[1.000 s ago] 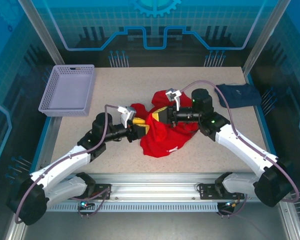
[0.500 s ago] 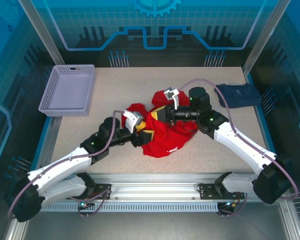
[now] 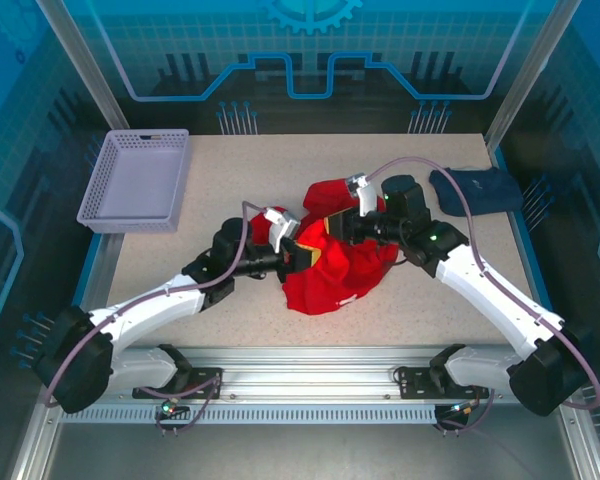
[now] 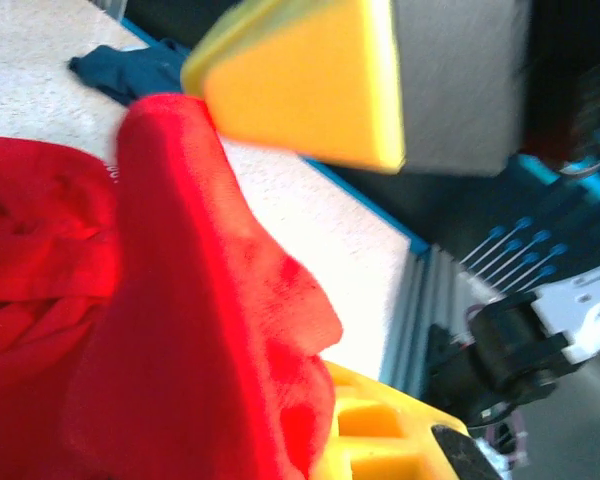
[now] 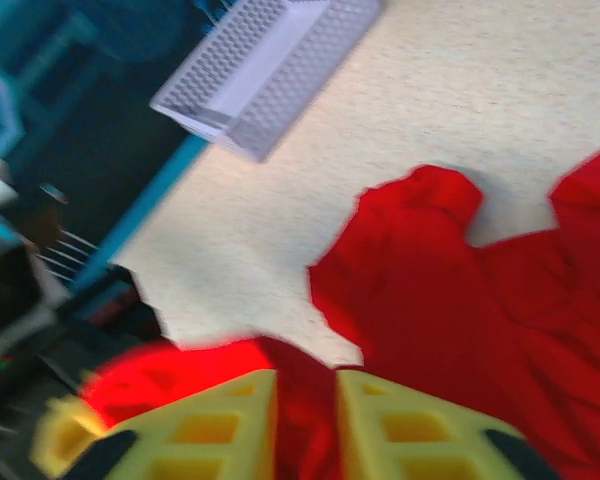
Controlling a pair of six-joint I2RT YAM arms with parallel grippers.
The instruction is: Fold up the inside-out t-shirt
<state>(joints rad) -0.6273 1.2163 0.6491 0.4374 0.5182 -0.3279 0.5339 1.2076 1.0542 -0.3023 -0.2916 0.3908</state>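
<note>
Speckled bench (image 3: 230,170) under blue enclosure walls, and both arms are buried in red cloth at its centre. The left gripper (image 3: 298,255) comes in from nine o'clock. On its wrist camera the left gripper (image 4: 340,260) has its jaws shut, a ridge of the inside-out t-shirt (image 4: 180,330) pinched between them. The right gripper (image 3: 345,228) reaches in from three o'clock. Its own camera shows the right gripper (image 5: 305,410) nearly closed but opening, no fold of the t-shirt (image 5: 460,290) clamped in the slit.

Moving outward, the t-shirt (image 3: 330,275) is one crumpled heap mid-bench, a flash of pale print showing at its six o'clock edge. The lilac basket (image 3: 135,180) sits at ten o'clock, the navy garment (image 3: 475,190) at two o'clock, well apart from the action.

Progress? Early, I'd say. There's no flat spread and no clean fold, so turning, flattening and folding all look left to do.

Against a second ago, the left arm has pushed further in toward the heap's middle. The right gripper has drawn back toward two o'clock. The shirt's far lobe has stayed about as it was, and basket and navy garment haven't budged.
</note>
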